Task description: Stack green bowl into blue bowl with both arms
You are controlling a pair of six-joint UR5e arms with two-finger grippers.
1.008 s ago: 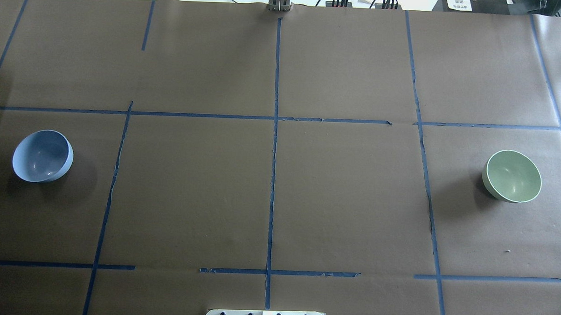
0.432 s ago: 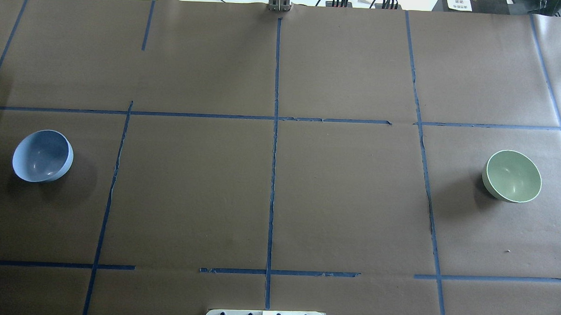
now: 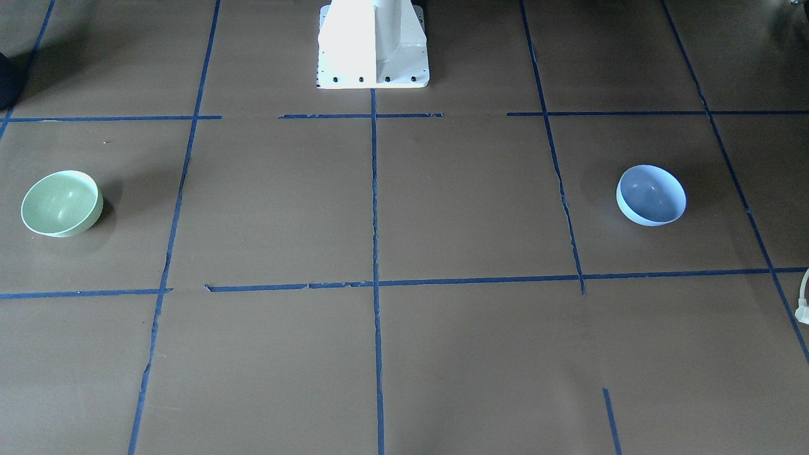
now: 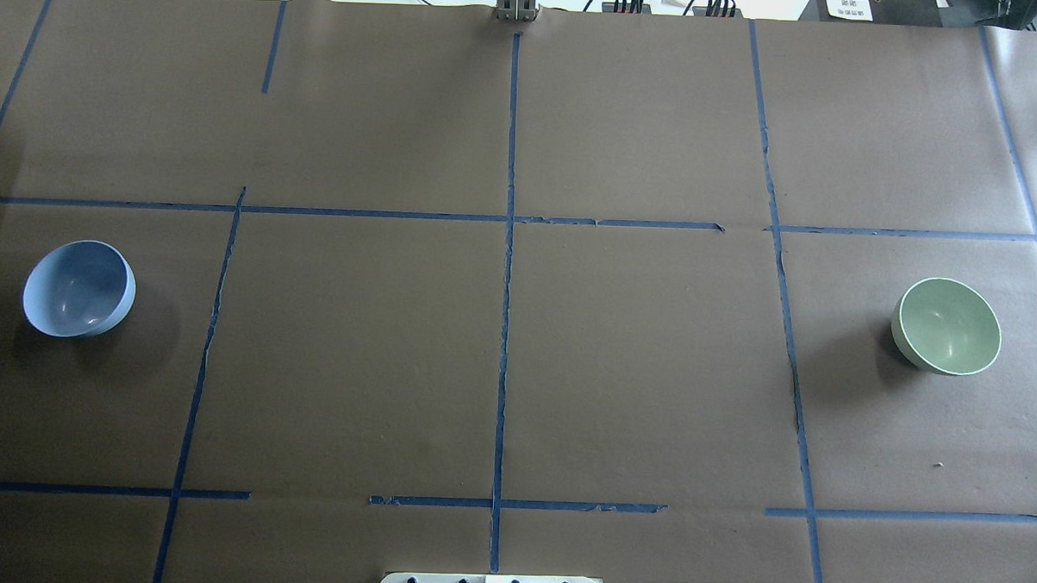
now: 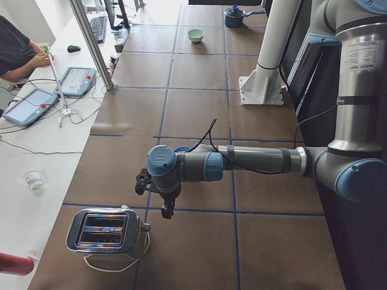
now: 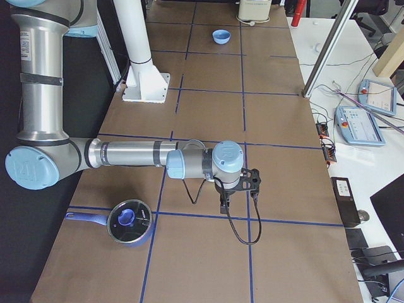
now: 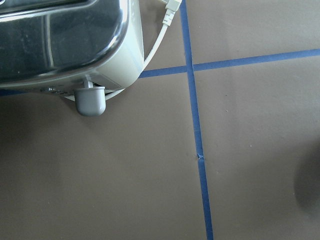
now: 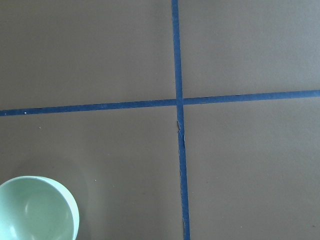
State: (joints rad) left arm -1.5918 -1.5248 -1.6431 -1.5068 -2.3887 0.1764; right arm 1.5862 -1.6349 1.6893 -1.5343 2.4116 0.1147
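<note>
Worktop point(image 4: 352, 363) is wearing brown paper, with blue tape lines point(image 4: 505, 326) gridding it. Chrome toaster point(image 5: 107, 232) is sitting at one end, white cord point(image 7: 159, 37) looping beside it. Lidded blue saucepan point(image 6: 129, 221) is sitting over a tape line at the other end. Operator point(image 5: 15, 48) is sitting at a side desk, with a paper cup point(image 5: 33, 179) standing nearby.

The green bowl point(image 4: 947, 326) and the blue bowl point(image 4: 79, 288) — both upright, empty — sit well apart at opposite ends of the table point(image 4: 516, 369).
</note>
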